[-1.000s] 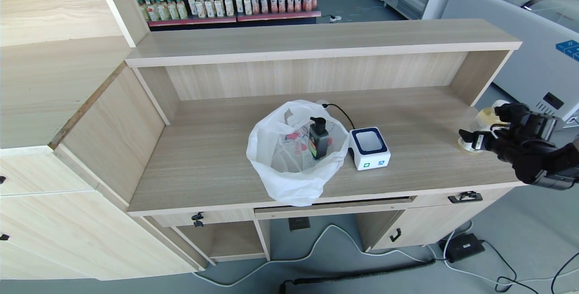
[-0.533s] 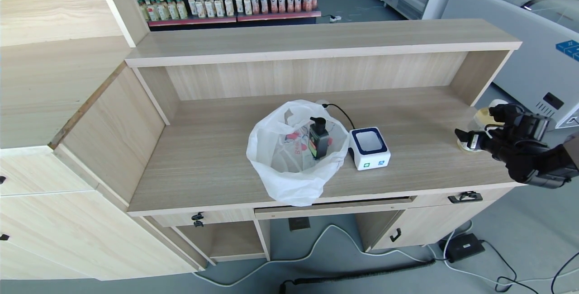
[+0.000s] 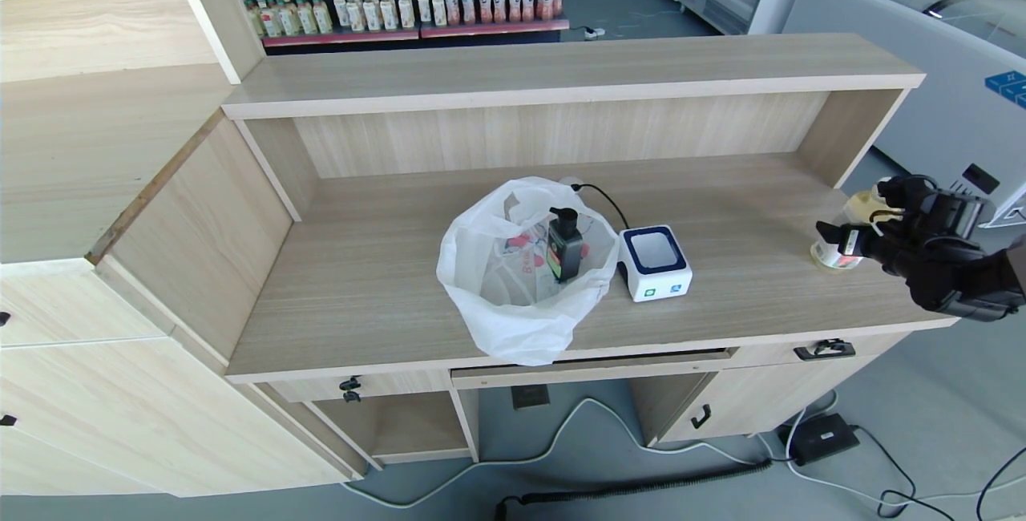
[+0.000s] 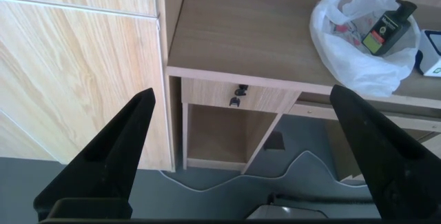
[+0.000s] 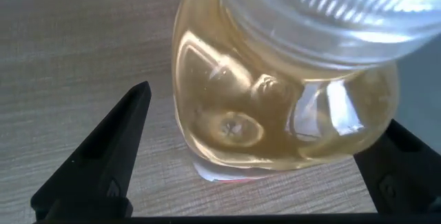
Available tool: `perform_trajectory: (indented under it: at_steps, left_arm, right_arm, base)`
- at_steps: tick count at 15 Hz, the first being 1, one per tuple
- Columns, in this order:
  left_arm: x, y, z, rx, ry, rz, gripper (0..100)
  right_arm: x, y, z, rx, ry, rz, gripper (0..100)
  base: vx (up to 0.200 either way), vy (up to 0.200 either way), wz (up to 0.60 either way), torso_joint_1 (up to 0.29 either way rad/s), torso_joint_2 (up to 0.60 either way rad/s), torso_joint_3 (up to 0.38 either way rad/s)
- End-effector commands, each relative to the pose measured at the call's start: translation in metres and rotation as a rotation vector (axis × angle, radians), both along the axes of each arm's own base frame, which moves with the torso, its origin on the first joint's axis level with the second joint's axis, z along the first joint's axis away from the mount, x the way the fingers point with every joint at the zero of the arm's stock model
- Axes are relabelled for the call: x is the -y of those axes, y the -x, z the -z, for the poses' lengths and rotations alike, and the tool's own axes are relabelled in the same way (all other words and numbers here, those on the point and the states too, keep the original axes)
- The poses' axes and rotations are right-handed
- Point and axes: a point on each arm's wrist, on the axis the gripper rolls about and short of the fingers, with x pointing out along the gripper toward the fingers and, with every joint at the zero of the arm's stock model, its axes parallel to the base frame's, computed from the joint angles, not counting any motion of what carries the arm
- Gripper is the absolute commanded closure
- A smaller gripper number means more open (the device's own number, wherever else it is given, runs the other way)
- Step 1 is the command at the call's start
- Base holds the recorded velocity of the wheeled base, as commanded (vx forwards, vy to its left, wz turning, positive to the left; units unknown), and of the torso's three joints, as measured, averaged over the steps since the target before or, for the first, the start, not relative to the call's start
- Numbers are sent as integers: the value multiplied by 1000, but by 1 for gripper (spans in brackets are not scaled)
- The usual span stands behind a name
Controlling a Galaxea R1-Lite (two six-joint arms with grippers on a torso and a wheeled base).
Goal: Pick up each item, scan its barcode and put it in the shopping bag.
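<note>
A clear jar (image 3: 864, 204) of yellowish liquid with a pale lid stands at the counter's far right end. My right gripper (image 3: 851, 210) is open around it, one finger on each side; in the right wrist view the jar (image 5: 275, 114) sits between the fingers of the gripper (image 5: 269, 107) with a gap at the sides. The white shopping bag (image 3: 497, 304) stands mid-counter with a black pump bottle (image 3: 565, 247) inside. A white scanner (image 3: 653, 262) sits just right of the bag. My left gripper (image 4: 242, 93) hangs open and empty, raised above counter height in front of the counter's left part.
The counter (image 3: 385, 264) has a raised back shelf and side walls. In the left wrist view the bag (image 4: 344, 52) and pump bottle (image 4: 386, 27) lie beyond the drawer front. Cables run across the floor below. A freezer chest (image 3: 922, 48) stands behind the right end.
My right gripper has shifted a little to the right and toward the back around the jar. The jar, bag and scanner have stayed put.
</note>
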Motion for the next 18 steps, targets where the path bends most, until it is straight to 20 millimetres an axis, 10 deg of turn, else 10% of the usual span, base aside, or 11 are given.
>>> perform_trajectory:
  at_steps: [1, 3, 4, 15, 18]
  left_arm:
    - [0, 0, 0, 1, 1, -1, 0]
    - [0, 0, 0, 1, 1, -1, 0]
    - [0, 0, 0, 1, 1, -1, 0]
    - [0, 0, 0, 1, 1, -1, 0]
    - [0, 0, 0, 1, 1, -1, 0]
  right_arm:
    - [3, -4, 1, 11, 5, -13, 0]
    - [3, -6, 4, 5, 3, -19, 0]
    - [3, -6, 6, 1, 3, -19, 100]
    - [14, -6, 0, 21, 52, -2, 100]
    - [9, 16, -49, 73, 74, 1, 100]
  base:
    - [0, 0, 0, 0, 0, 0]
    - [0, 0, 0, 0, 0, 0]
    - [0, 0, 0, 0, 0, 0]
    - [0, 0, 0, 0, 0, 0]
    - [0, 0, 0, 0, 0, 0]
